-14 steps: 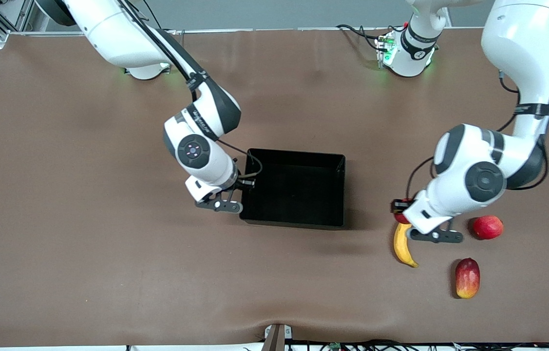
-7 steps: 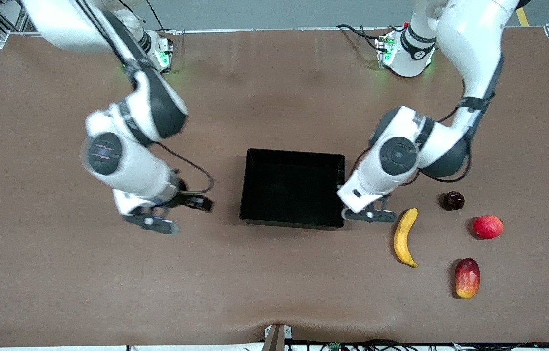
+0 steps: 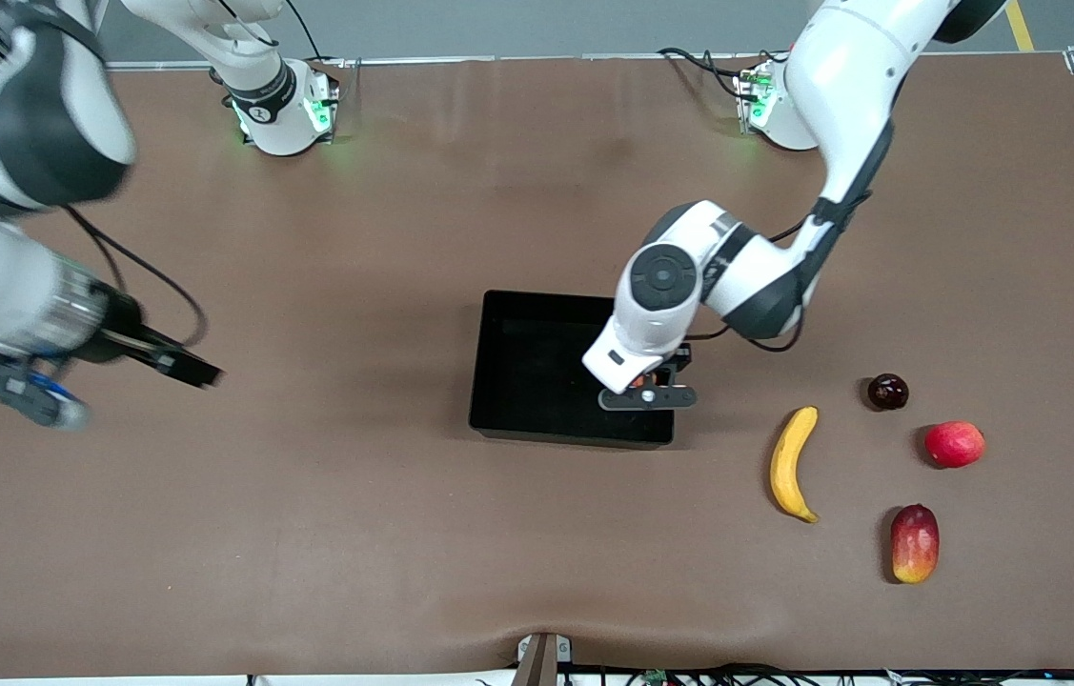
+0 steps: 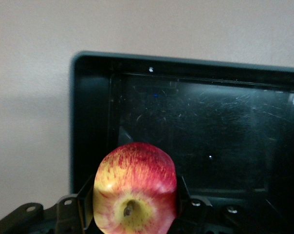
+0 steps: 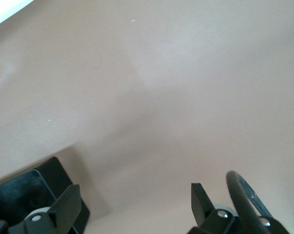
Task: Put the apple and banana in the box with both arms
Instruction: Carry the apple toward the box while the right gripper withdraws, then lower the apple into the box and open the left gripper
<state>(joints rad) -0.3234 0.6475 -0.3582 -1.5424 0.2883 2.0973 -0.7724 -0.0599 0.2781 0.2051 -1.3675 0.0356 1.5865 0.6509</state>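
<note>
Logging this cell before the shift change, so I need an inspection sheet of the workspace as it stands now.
Surface: brown table, mat slightly wrinkled.
Job's things: apple held over the black box; banana on the table toward the left arm's end.
Clutter: round red fruit, mango, small dark fruit beside the banana.
Grippers: left gripper shut on the apple; right gripper open over bare table.
Cables: black leads by the left arm's base.
Surroundings: metal framing at the table's corners.
</note>
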